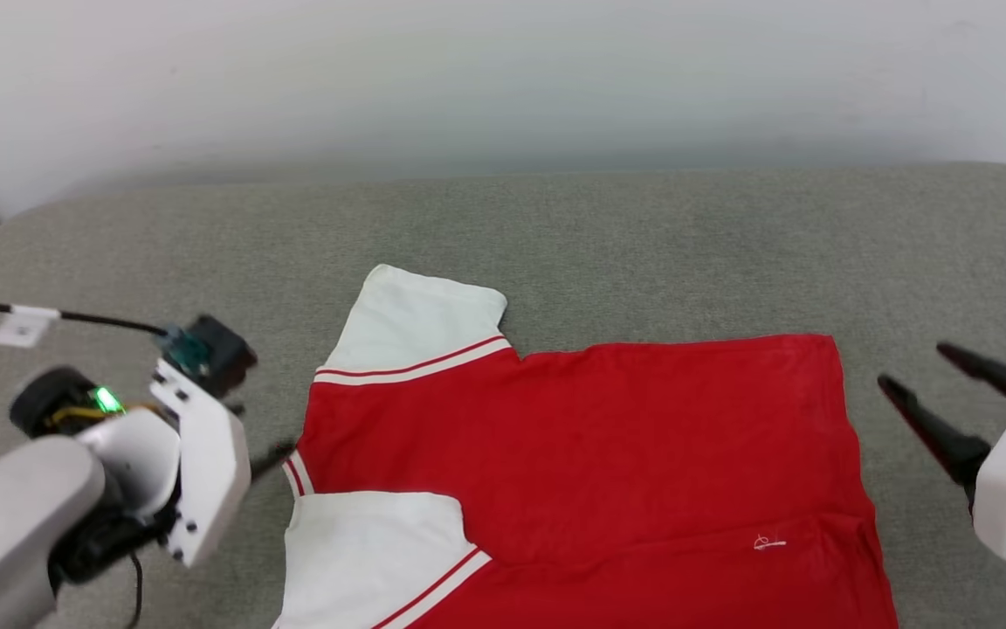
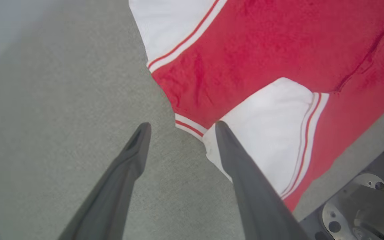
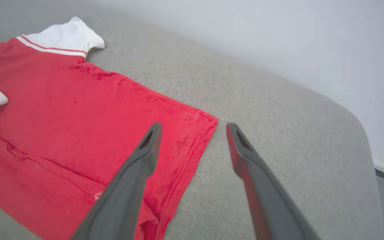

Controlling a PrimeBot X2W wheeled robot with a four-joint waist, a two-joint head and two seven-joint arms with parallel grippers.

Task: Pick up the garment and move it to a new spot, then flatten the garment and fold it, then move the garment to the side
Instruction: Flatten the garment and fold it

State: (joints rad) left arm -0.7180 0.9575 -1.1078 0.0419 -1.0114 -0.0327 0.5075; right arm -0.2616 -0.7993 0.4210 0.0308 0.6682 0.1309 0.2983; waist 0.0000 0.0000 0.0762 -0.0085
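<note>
So the shirt (image 1: pixel 582 454) is lying flat on the grey table (image 1: pixel 643 245), sideways to the robot: collar end toward its left, hem toward its right. The far white sleeve sticks out toward the wall (image 1: pixel 503 79). The near sleeve lies on top of the red, and a long crease runs across the near part, so that side looks folded over. The head view cuts off the near edge at the bottom, so I can't see how far the shirt goes. There's a tiny white squiggle (image 1: pixel 769 543) near the hem. It could be a thread or a mark, it's too small to tell.

The left gripper (image 2: pixel 182 126) is spread wide with nothing in it. In its wrist view one finger is over bare table and the other overlaps the edge of the near sleeve, right by the striped collar trim. I can't tell if it's actually touching the cloth. In the head view the white wrist housing hides most of the fingers, with just a dark tip poking out beside the collar.

The right gripper (image 3: pixel 193 126) is wide open and empty too. One finger is over the hem corner and the other over the table. In the head view it sits just beside the hem, and the frame edge cuts off its arm.

The blurry metal bit (image 2: pixel 362 213) in the corner of the left wrist view is hard to make out.
</note>
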